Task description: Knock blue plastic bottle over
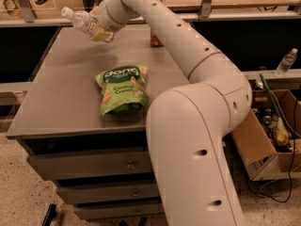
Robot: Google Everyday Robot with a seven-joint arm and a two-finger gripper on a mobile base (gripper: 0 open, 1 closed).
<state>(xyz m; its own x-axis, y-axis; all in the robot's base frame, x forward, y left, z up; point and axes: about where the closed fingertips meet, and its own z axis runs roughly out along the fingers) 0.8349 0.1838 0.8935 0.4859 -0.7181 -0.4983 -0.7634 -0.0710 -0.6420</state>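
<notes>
gripper plainly up against the lower body of the blue plastic bottle (81, 21), jaws pinching it. leaning steeply over the far left of the surface (56, 102), cap up-left, not yet lying flat. roughly half done; left to finish: the topple. nearer, green snack bag (121, 89); behind the arm (188, 55), red can (155, 39).
</notes>
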